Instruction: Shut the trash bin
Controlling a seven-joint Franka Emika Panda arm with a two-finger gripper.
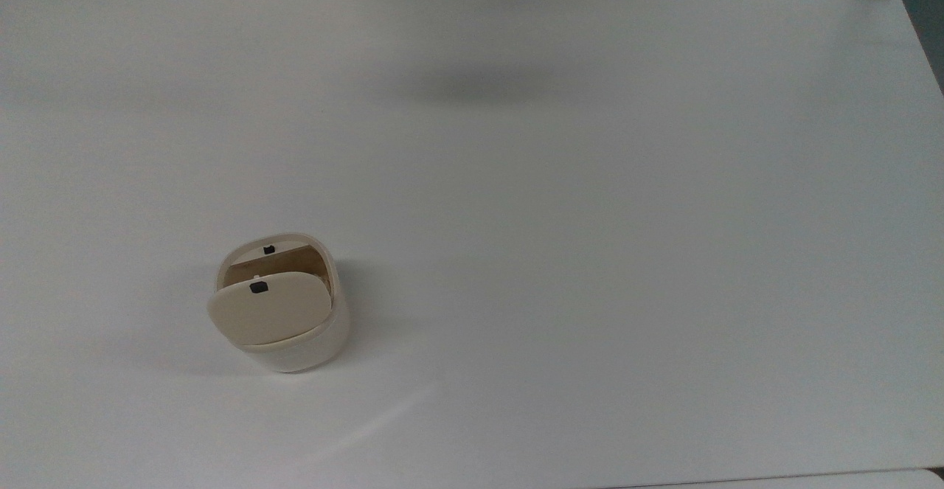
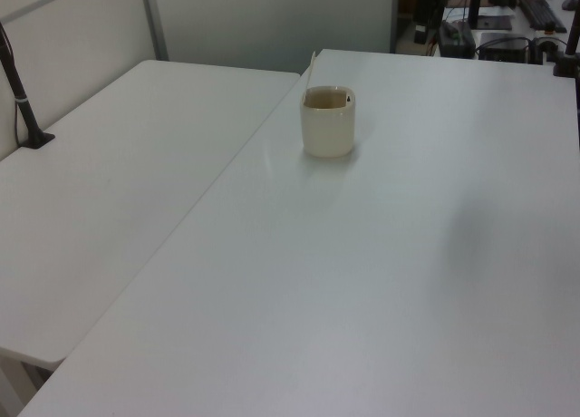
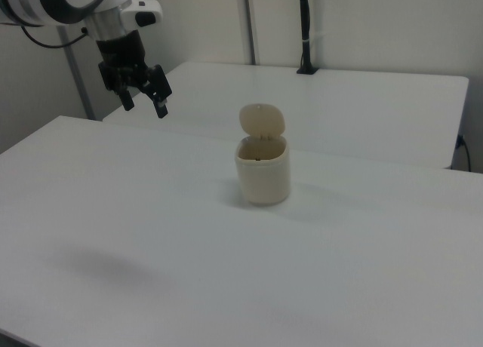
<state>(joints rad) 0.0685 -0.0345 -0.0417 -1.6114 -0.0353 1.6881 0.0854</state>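
The hand hangs high in the air with its two fingers spread apart and grasping nothing, well apart from the trash bin, toward the right view's left of it. The bin stands upright on the white desk, and its lid is raised on the hinge, almost vertical, so the brownish inside is visible in the top view.

The main risk, I think, is in the approach. The bin looks light and is not fixed to the desk; if the hand meets the lid from the side or too low, it may push the whole bin away or tip it over instead of turning the lid. If the push comes behind the hinge, the lid would only open more. A press that stops too early may leave the lid resting half open, not latched
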